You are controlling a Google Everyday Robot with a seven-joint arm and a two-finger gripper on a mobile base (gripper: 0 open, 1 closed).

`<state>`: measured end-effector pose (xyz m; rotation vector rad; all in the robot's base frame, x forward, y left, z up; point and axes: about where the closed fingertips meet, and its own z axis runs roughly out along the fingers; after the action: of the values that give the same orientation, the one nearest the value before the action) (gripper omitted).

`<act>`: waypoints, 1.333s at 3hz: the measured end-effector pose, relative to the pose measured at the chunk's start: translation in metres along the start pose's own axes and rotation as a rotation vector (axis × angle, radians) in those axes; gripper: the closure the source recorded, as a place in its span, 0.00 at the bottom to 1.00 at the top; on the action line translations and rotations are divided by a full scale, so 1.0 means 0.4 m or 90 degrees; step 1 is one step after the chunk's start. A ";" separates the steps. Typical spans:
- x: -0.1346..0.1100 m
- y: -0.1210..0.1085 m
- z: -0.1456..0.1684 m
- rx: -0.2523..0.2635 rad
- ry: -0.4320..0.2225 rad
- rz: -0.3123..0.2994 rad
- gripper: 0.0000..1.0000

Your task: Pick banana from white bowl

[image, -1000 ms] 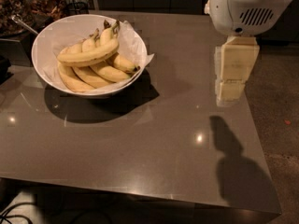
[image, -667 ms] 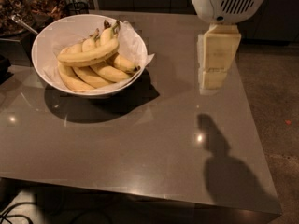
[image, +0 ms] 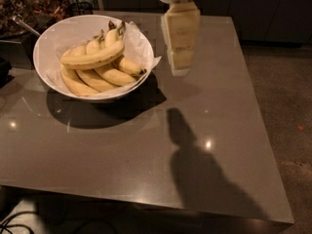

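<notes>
The white bowl point(image: 51, 39), lined with crumpled white paper, stands at the back left of the table. The banana point(image: 92, 59), long and gently curved, lies across the top of a bunch of more curved bananas point(image: 100, 77) inside it. My gripper point(image: 179, 68), cream-coloured under a white round wrist, hangs above the table just right of the bowl's rim. It is apart from the bowl and holds nothing that I can see.
The bowl sits on a glossy grey-brown table point(image: 146, 150) that carries my arm's shadow point(image: 190, 155). Dark containers point(image: 46, 4) and a metal handle point(image: 24, 26) sit behind the bowl at far left. The floor point(image: 287, 82) lies beyond the table's right edge.
My gripper has moved left across the table, from near the right edge to just beside the bowl. The bowl and bananas have not moved.
</notes>
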<state>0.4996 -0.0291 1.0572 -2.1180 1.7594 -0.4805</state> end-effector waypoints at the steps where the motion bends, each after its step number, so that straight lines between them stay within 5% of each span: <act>1: -0.062 -0.045 0.058 -0.026 -0.015 -0.052 0.00; 2: -0.074 -0.059 0.053 -0.009 -0.025 -0.052 0.00; 4: -0.207 -0.131 0.102 -0.012 -0.075 -0.104 0.04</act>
<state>0.5498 0.0632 1.0424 -2.2658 1.5410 -0.3746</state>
